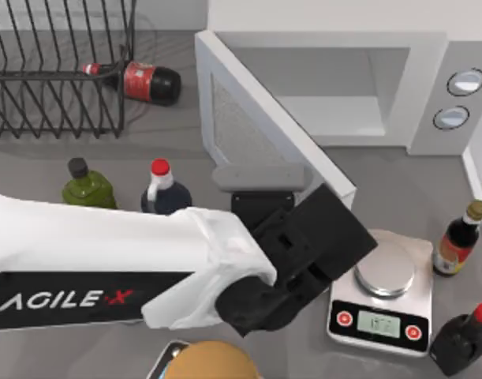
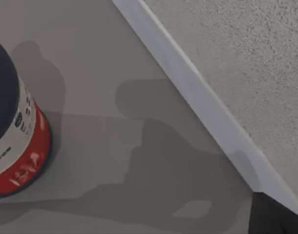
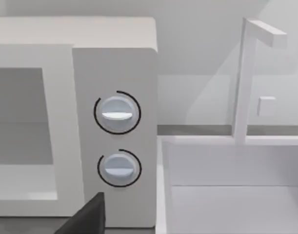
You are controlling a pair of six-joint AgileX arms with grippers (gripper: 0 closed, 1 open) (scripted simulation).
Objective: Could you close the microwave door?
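Grey tabletop [image 1: 170, 142] carries the white microwave [image 1: 430, 55] at the back, its door [image 1: 264, 118] swung open toward me. My left arm [image 1: 106, 268] reaches across, gripper [image 1: 260, 185] just beside the door; I cannot tell its fingers' state. A kitchen scale [image 1: 382, 304] sits at the right.

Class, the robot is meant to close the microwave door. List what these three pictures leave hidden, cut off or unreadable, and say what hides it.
1. Left hand's fingers: top view, covered by the arm's own black wrist against the microwave door.
2. Door handle: hidden from above.
3. Kitchen scale readout: too small to read.
4. Red-labelled bottle: left wrist view, cut by the edge.
5. Microwave cavity: right wrist view, cut by the edge.
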